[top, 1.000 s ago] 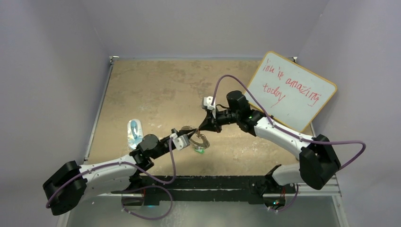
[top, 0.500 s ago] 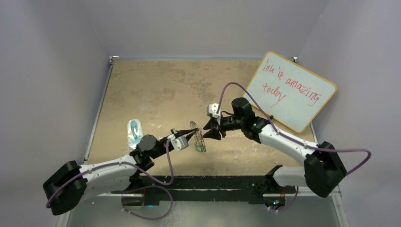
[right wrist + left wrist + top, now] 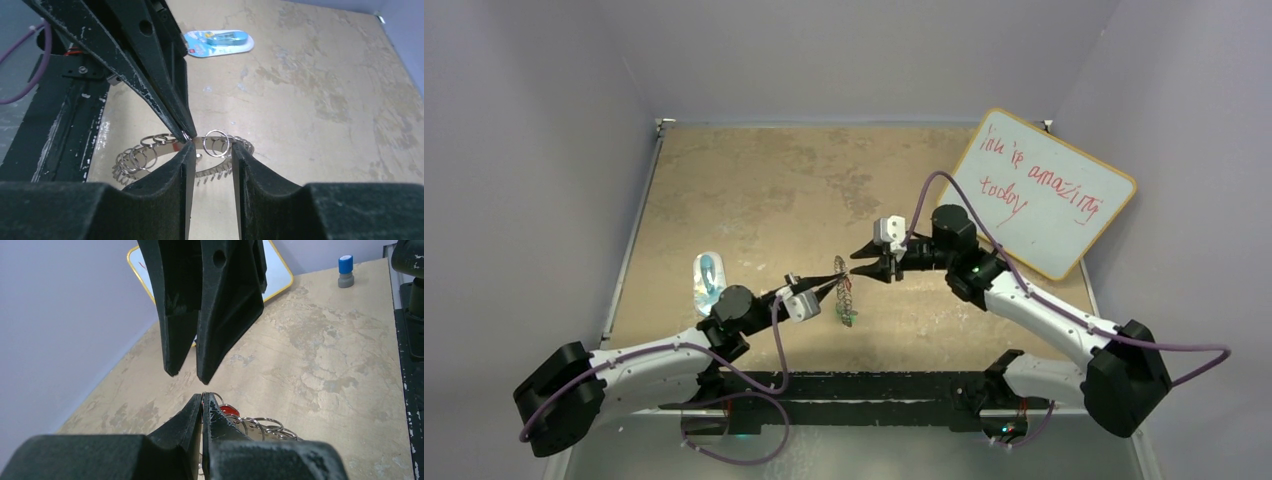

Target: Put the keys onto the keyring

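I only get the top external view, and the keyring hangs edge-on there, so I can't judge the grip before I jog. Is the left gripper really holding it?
Observer: Yes. The left wrist view shows the left gripper shut on the rim of the keyring, pinched right at the fingertips.
Operator: And the right one?
Observer: In the right wrist view the right gripper is open. One small loop shows in the gap, with no grip on it.
Operator: Any key near the pinch?
Observer: A red key head sits among the loops just behind the left fingertips. I can't tell whether it is threaded on.
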Controlling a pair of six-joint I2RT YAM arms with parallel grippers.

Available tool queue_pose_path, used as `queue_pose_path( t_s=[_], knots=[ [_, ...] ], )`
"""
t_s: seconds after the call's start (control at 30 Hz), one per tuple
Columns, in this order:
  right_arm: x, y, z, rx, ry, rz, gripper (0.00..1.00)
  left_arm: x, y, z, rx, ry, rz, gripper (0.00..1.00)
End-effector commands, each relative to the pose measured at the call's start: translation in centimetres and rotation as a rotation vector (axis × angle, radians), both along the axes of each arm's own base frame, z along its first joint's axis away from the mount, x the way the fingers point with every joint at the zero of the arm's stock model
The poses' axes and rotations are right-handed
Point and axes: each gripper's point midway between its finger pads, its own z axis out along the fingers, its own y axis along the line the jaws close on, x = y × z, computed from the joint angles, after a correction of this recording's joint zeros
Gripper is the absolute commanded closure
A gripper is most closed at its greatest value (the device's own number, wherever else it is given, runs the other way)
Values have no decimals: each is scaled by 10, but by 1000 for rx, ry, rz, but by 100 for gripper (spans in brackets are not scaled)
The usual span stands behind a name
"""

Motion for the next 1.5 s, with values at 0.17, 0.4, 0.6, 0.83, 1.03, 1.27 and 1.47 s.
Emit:
queue_pose_path(
  t_s=[0.17, 0.4, 0.6, 0.83, 1.03, 1.27, 1.47],
  knots=[
    [-16, 12, -2, 36, -14, 178, 68, -8, 0, 36, -92, -90, -37, 100],
    [-17, 14, 1, 57, -36, 200, 89, -9, -2, 37, -94, -93, -46, 100],
    [-17, 17, -4, 50, -12, 221, 100, -9, -2, 39, -97, -95, -48, 100],
    [8, 10, -2, -8, -37, 52, 100, -3, 3, 36, -70, -85, -2, 91],
    [30, -4, -18, -207, 3, -101, 100, 14, 17, 24, 59, -49, 113, 57],
    [29, -3, -37, -426, -27, -177, 100, 25, 22, 0, 333, -11, 144, 52],
    [24, 7, -32, -449, -59, -160, 100, 25, 18, -8, 444, -21, 106, 57]
  ],
)
